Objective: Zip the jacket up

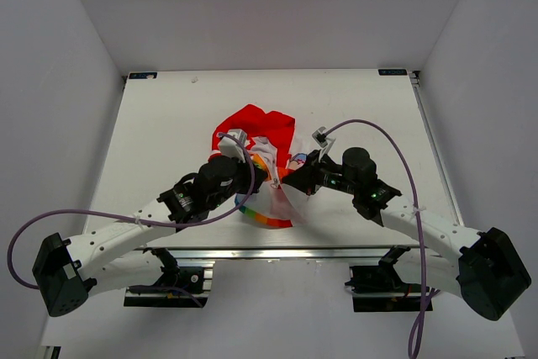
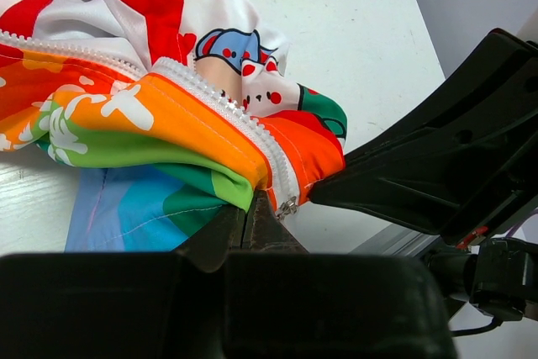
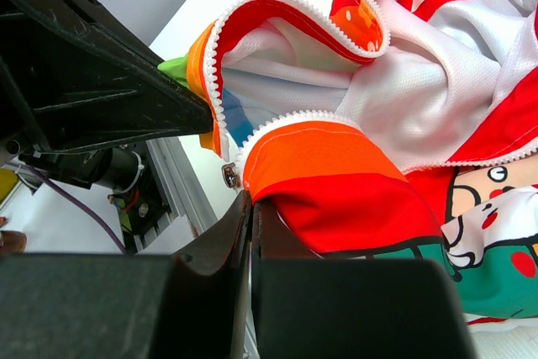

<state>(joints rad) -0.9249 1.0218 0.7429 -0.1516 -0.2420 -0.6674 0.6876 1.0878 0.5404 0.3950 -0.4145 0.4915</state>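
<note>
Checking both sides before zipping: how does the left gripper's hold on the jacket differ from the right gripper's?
The left gripper pinches the panel striped orange, green and blue; the right gripper pinches the orange-red panel with cartoon print. Seen from above, the left gripper reaches in from the left, the right gripper from the right. Both are shut on the jacket beside the lower end of the zipper, its teeth unjoined.

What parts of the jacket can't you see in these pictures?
- Top view: the lower front of the jacket hides under the left tool and right tool.
- Left wrist view: the jacket's upper part is cut off by the top and left edges.
- Right wrist view: the jacket's upper part is cut off by the top and right edges.
</note>
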